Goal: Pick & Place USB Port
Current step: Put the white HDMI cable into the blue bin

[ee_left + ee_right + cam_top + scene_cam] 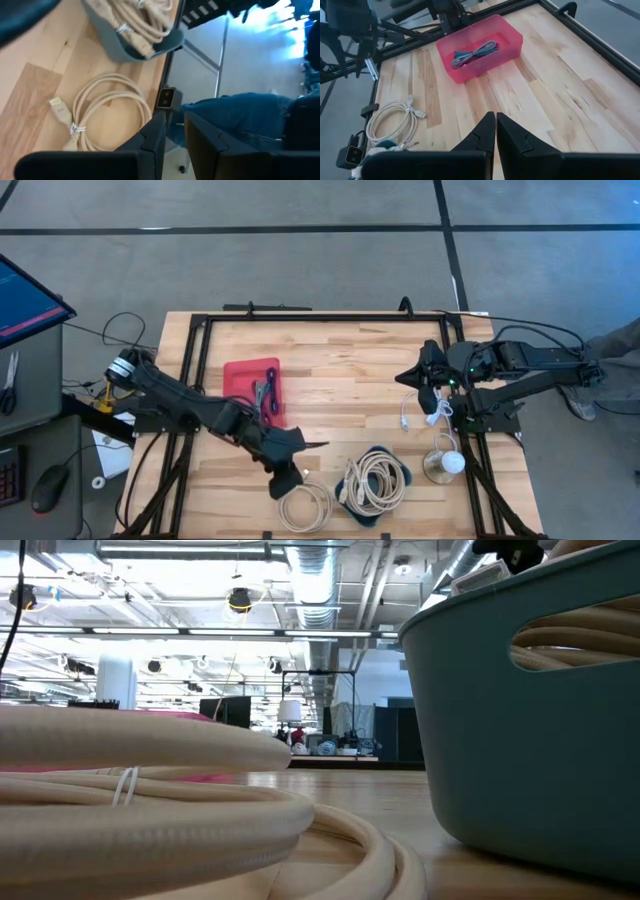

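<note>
Wooden table (350, 370): only the right wrist view shows the right tool (495, 118) closed, empty; left tool (172, 127) slightly parted.

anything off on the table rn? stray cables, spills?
One coiled beige cable lies loose on the wood beside the teal basket, while the other beige cables sit inside it. A white cable also lies loose below the right gripper. No spills visible.

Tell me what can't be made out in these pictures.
- Low view: cable coil and teal basket block the table and both arms.
- High view: left gripper hides its fingers.
- Left wrist view: red tray out of frame.
- High view: items near right gripper too small.
</note>
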Robot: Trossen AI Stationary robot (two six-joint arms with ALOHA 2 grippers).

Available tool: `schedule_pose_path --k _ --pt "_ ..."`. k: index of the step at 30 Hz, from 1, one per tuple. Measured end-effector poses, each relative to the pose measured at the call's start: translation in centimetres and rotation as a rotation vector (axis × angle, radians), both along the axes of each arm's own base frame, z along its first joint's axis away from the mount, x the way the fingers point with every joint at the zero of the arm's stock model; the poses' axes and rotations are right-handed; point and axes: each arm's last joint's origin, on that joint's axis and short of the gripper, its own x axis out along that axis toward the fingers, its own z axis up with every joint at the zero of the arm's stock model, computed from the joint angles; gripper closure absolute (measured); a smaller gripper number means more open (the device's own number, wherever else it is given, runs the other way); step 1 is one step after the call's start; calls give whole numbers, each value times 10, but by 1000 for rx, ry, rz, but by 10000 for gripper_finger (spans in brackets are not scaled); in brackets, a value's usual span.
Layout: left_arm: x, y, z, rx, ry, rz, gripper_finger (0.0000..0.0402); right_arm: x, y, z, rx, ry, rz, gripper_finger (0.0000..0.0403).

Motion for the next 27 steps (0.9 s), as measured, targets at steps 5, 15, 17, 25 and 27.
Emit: schedule_pose_path --k 5,15,17,25,27 --pt "-4 4 10 -1 -39 24 330 0 0 0 64 -11 -39 395" --pt "-2 3 7 6 -30 26 310 0 0 0 157 -23 -94 395" --pt "-3 3 6 1 -22 33 300 0 0 0 157 -23 -94 395" --pt "6 -2 -16 -35 117 99 252 0 0 0 136 -17 -82 395" --pt "11 -5 -27 -19 149 103 246 0 0 0 127 -15 -77 395"
